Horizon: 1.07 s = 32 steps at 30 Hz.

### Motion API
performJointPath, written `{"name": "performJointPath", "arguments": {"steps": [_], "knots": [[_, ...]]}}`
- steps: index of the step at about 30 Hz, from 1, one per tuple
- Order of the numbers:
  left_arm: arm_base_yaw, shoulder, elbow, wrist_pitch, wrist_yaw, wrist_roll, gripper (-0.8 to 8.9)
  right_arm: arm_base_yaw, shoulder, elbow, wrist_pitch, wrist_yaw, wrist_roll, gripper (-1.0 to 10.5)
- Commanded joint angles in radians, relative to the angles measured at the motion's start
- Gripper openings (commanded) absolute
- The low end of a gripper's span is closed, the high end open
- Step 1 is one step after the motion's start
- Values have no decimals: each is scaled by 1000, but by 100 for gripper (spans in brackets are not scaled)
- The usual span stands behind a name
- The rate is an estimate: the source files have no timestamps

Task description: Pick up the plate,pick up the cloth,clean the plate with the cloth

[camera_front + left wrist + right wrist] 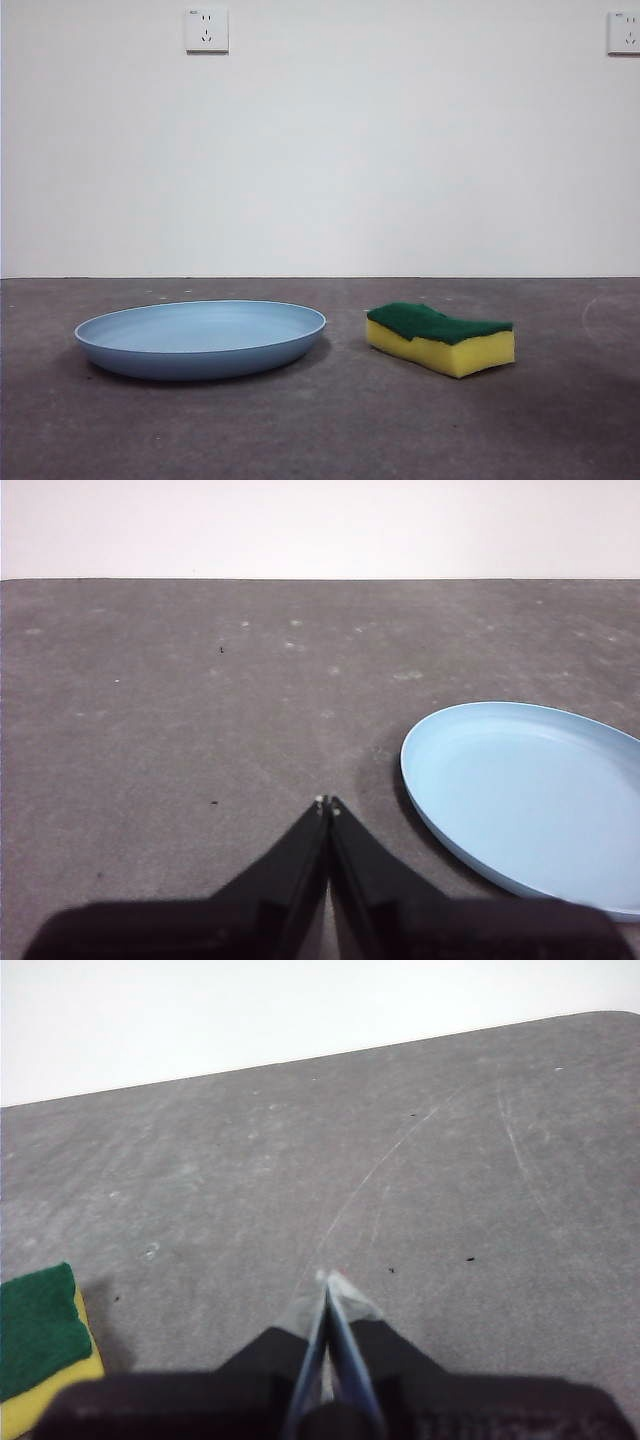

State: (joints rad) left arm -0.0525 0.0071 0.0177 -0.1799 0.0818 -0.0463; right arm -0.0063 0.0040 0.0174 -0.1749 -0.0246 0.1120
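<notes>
The light-blue plate (200, 338) lies flat on the grey table, left of centre in the front view. It also shows in the left wrist view (535, 795), beside my left gripper (327, 803), which is shut, empty and apart from the plate. The cloth, a yellow sponge with a green top (441, 338), lies to the right of the plate. It shows at the edge of the right wrist view (40, 1335). My right gripper (328, 1280) is shut, empty and apart from the sponge. Neither arm shows in the front view.
The grey table (320, 430) is scratched and meets a white wall behind. Two wall sockets, one (206, 30) and the other (624, 33), sit high on the wall. A gap of table lies between plate and sponge.
</notes>
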Motion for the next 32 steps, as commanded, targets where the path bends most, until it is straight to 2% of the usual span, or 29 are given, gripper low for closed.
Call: {"name": "performJointPath", "arguments": {"steps": [1, 2, 5, 6, 8, 12, 16, 23, 27, 32], "knots": [[2, -2, -11, 3, 4, -8, -1, 2, -3, -11, -5, -3, 31, 0], [2, -2, -11, 5, 3, -11, -1, 2, -3, -11, -5, -3, 45, 0], [2, -2, -11, 16, 6, -33, -2, 2, -3, -10, -5, -3, 147, 0], [2, -2, -11, 20, 8, -69, -5, 2, -3, -7, -5, -4, 201, -1], [2, -2, -10, 22, 28, -129, -6, 2, -3, 1, -6, -5, 252, -5], [2, 0, 17, -16, 31, -251, -6, 2, 23, 53, -7, -5, 275, -11], [2, 22, 80, -50, 32, -269, -6, 2, 106, 145, -11, -33, 290, -11], [2, 159, 278, -133, 32, -259, -6, 2, 330, 379, -57, -148, 275, -11], [2, 289, 395, -156, 68, -177, -6, 2, 483, 533, -151, -233, 194, -11], [2, 485, 542, -286, 127, -104, -6, 2, 675, 731, -367, -321, 53, -10]]}}
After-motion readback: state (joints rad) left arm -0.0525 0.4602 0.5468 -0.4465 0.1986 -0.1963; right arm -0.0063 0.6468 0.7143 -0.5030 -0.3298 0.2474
